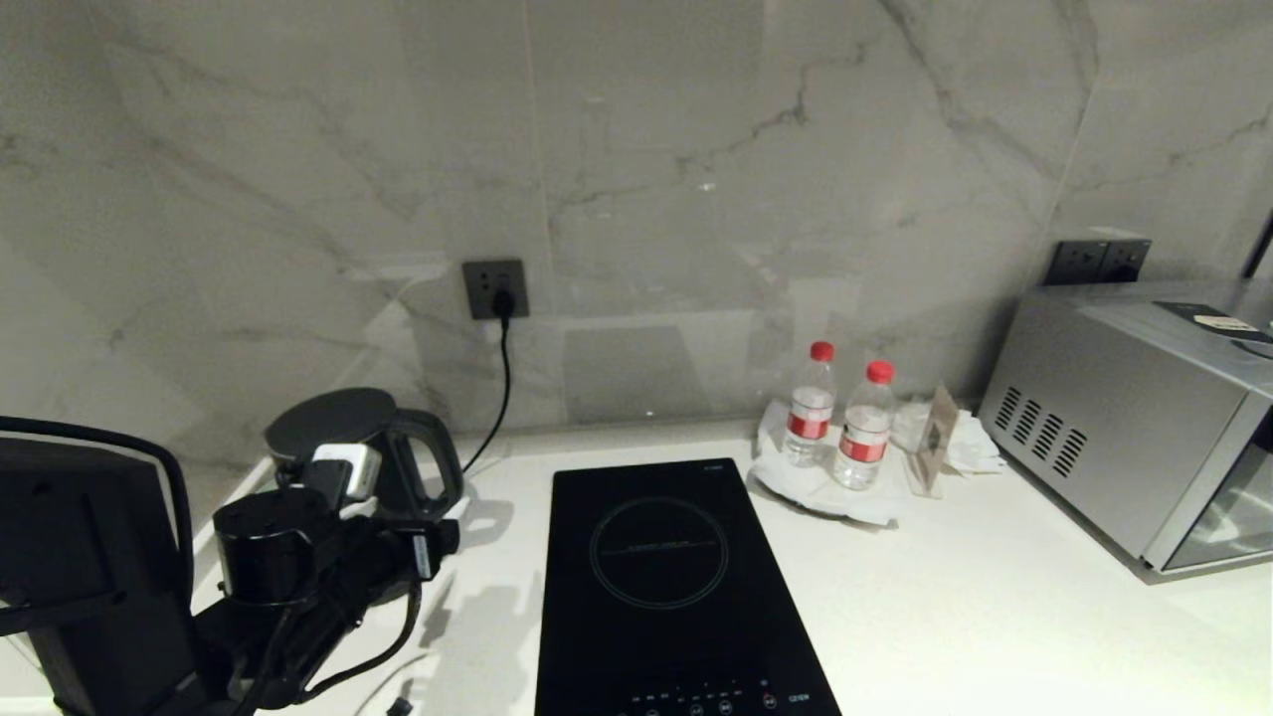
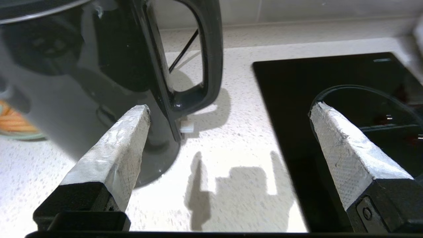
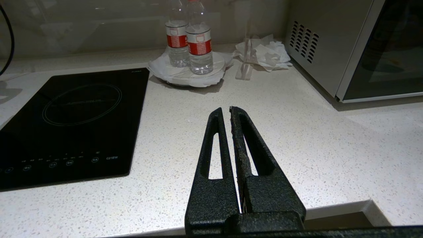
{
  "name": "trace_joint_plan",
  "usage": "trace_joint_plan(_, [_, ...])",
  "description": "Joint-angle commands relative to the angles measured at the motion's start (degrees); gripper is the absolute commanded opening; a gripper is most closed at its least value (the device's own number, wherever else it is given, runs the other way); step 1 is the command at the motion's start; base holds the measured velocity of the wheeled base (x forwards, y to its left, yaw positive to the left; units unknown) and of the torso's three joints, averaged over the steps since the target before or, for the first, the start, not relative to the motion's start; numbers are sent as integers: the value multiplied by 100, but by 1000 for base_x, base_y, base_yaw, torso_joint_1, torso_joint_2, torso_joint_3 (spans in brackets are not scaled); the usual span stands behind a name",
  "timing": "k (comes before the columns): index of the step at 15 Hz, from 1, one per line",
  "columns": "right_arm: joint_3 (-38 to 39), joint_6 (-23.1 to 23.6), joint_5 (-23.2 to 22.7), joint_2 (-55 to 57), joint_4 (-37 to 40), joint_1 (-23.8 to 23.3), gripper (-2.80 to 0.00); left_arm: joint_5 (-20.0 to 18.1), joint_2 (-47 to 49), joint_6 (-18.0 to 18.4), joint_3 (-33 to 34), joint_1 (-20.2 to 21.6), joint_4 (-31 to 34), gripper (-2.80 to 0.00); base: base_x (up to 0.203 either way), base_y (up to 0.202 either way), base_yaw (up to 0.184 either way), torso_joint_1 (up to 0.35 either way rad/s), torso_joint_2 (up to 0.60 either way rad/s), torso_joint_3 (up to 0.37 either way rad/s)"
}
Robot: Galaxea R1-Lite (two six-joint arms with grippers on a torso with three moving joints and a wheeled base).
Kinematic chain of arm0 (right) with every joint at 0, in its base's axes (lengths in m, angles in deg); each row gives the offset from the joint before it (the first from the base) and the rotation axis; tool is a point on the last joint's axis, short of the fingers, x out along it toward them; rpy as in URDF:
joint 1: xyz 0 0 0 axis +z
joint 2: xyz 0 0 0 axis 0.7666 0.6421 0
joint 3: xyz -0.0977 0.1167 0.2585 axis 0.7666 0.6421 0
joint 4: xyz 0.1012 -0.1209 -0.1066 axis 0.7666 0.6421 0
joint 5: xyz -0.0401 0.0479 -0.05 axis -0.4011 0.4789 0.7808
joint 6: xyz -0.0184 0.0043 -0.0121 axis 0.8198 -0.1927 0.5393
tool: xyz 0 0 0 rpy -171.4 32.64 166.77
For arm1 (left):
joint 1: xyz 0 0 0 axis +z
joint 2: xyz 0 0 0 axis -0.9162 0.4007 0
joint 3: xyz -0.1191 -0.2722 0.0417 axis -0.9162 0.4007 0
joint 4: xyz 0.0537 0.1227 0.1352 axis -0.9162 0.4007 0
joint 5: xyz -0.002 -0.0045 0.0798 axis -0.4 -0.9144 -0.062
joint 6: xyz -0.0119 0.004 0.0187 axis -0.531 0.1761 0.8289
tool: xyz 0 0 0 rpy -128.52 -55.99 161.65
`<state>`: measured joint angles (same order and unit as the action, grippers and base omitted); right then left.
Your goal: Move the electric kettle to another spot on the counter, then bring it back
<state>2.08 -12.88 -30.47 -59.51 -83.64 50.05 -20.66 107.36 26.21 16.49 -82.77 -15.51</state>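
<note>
We see the electric kettle (image 2: 109,66), glossy dark with a curved loop handle, upright on the speckled white counter (image 2: 231,138) near its back-left corner. Our left end effector (image 2: 228,109) gapes wide and empty beside it; the right end effector (image 3: 228,114) is closed.

Only readable text: "C21EW" on induction hob (image 3: 72,122), printed at the front control strip, right of the row of touch icons. Same marking shows in head view, too small to read. Red labels on the two water bottles (image 3: 198,43): print illegible. Sticker on microwave (image 1: 1124,438) top: unreadable.
</note>
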Motion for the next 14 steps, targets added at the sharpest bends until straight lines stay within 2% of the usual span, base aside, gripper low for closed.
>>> trace_joint_plan(1, [0,2,-2,0,0,0,-280,15,-426,-70,254,-46,-49,0,0,0,0,0,0,0])
trace_joint_plan(2, [0,2,-2,0,0,0,-280,17,-503,-106,324,-48,-49,0,0,0,0,0,0,0])
trace_joint_plan(3, [0,2,-2,0,0,0,-280,17,-584,-143,388,-48,-49,-280,0,0,0,0,0,0])
trace_joint_plan(9, [0,2,-2,0,0,0,-280,-10,-975,-161,730,-63,-49,-280,0,0,0,0,0,0])
trace_joint_plan(14, [0,2,-2,0,0,0,-280,-33,-2013,-143,950,-185,-49,-280,0,0,0,0,0,0])
